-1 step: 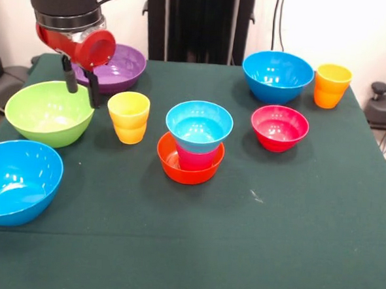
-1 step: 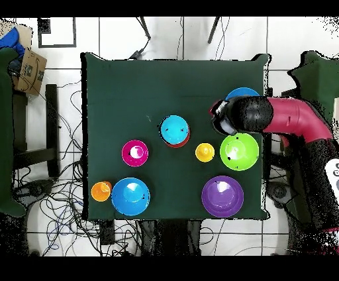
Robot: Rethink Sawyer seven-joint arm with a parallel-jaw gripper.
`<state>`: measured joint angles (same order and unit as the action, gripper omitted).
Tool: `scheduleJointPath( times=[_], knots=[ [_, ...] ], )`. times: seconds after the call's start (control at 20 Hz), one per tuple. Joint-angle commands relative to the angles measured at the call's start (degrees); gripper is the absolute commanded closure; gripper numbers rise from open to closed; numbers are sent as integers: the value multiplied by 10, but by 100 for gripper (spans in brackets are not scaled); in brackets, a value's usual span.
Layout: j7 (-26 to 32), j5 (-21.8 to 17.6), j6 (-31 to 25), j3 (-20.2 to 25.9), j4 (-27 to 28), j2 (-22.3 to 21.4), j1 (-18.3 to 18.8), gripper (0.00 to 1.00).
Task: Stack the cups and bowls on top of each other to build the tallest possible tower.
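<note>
I'm lining up the next pick for the tower (image 1: 191, 148).
The gripper (image 1: 80, 85) is hanging open and empty between the green bowl (image 1: 49, 112) and yellow cup (image 1: 128, 117); the tower is sitting mid-table, and I'm judging the next move as dropping onto a rim.

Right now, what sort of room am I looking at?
Probably a robotics lab: a red robot arm reaches over a green-clothed table of plastic bowls, and loose cables sprawl across the tiled floor.

Bright even light; glare spots on bowls (image 1: 278, 76).
</note>
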<state>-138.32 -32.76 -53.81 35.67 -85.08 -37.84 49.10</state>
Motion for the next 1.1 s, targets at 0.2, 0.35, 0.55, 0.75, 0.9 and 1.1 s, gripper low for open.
scheduleJointPath(
  times=[0.2,0.35,0.55,0.75,0.9,1.1],
  knots=[
    [144,-74,20,-23,-36,25,-2,0],
    [137,-81,35,-21,-39,36,1,0],
    [107,-90,60,-22,-43,47,-7,0],
    [101,-97,65,-25,-40,45,-11,0],
    [116,-100,64,-20,-30,54,-9,0],
    [127,-103,71,-12,-26,60,-1,0]
  ],
)
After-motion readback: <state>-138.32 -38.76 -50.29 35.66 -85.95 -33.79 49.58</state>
